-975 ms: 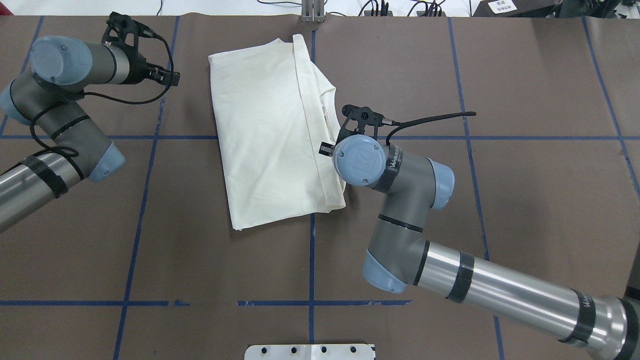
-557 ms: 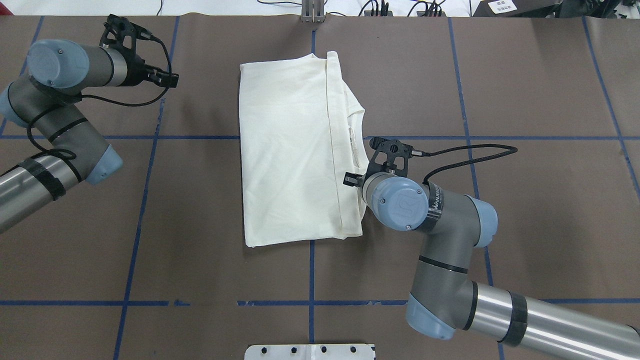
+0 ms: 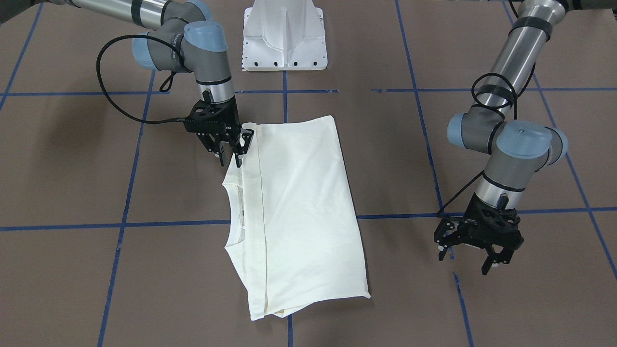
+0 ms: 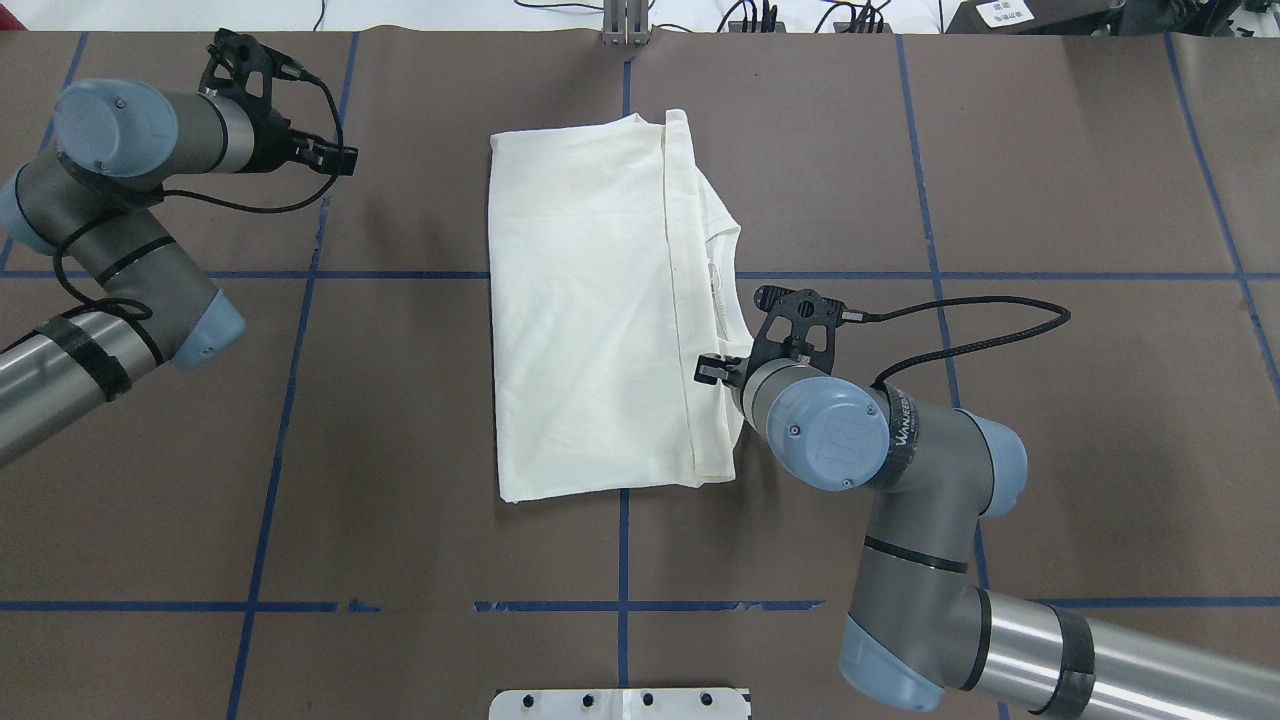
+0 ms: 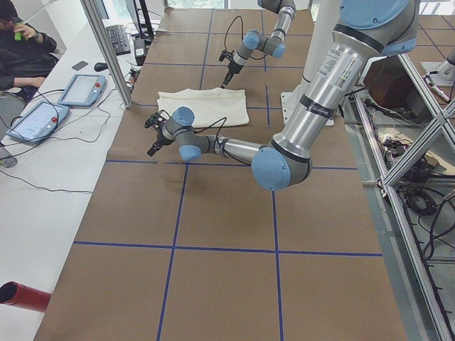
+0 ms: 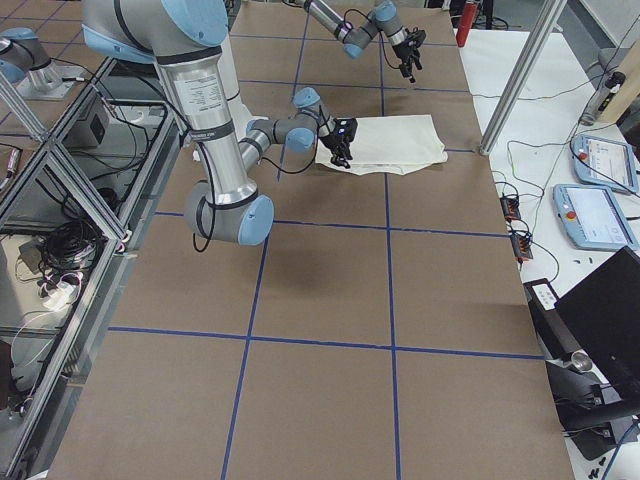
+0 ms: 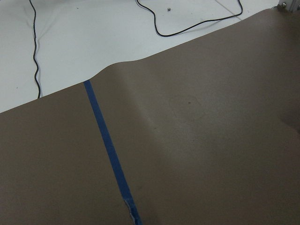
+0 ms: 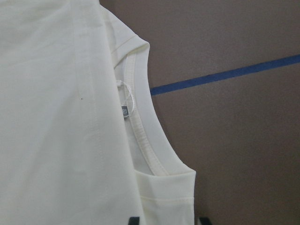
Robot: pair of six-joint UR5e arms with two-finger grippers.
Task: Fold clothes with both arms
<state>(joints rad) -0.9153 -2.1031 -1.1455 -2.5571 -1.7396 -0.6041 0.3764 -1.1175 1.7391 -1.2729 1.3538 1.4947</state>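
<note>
Cream folded T-shirt (image 4: 580,320) lies flat on brown table (image 4: 400,500), straight out from white pedestal base (image 3: 284,43). Right black two-finger gripper (image 3: 232,156), jaws apart, straddles shirt's collar-side edge at the end nearer base. Left gripper (image 3: 465,262), jaws apart, hangs farther out, clear of shirt.

A robotics lab: teach pendants (image 5: 79,89) and a keyboard (image 5: 117,39) beside the tape-gridded table (image 5: 213,277), an aluminium post (image 5: 107,51) at the table's edge

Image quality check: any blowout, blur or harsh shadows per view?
Overhead: cream folded T-shirt nearly blown out, creases faint. Front-facing: even light, soft shadows on the brown table cover, creases clearer. Right wrist: sharp, small neck label visible, text unreadable. Left wrist: sharp, blue tape line crisp. Side views: shirt tiny.
</note>
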